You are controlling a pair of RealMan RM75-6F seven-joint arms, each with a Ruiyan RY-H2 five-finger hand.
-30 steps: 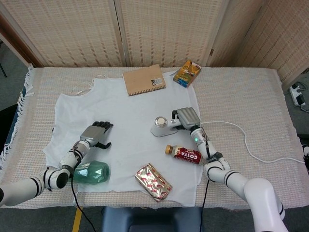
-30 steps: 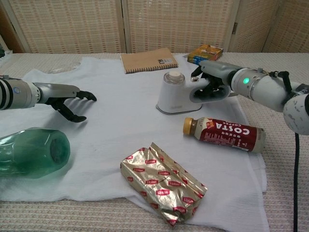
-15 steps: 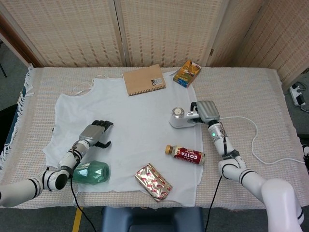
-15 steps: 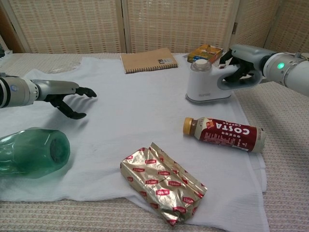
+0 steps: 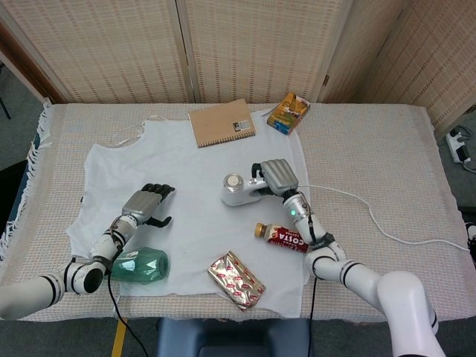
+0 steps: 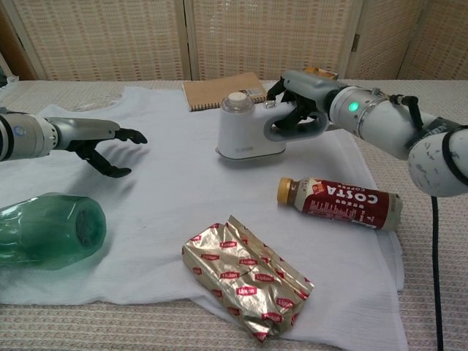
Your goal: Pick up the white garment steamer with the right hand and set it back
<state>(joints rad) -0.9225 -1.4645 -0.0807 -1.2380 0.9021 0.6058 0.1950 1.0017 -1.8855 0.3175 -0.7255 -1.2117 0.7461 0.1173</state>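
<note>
The white garment steamer (image 5: 238, 190) (image 6: 241, 134) stands upright on the white cloth (image 5: 186, 186), near its middle. My right hand (image 5: 275, 176) (image 6: 300, 102) grips the steamer's grey handle from the right side. A white cord (image 5: 372, 219) trails from it across the table to the right. My left hand (image 5: 149, 204) (image 6: 102, 146) rests on the cloth's left part with fingers apart, holding nothing.
A green bottle (image 5: 141, 265) (image 6: 47, 230) lies near the left hand. A Costa coffee bottle (image 5: 286, 236) (image 6: 340, 201) lies right of centre, a foil packet (image 5: 236, 280) (image 6: 245, 278) at the front. A notebook (image 5: 222, 123) and a yellow box (image 5: 288, 112) lie at the back.
My right hand carried the steamer to the right and back half a second ago; it now stands further left on the cloth. The left hand has barely moved.
</note>
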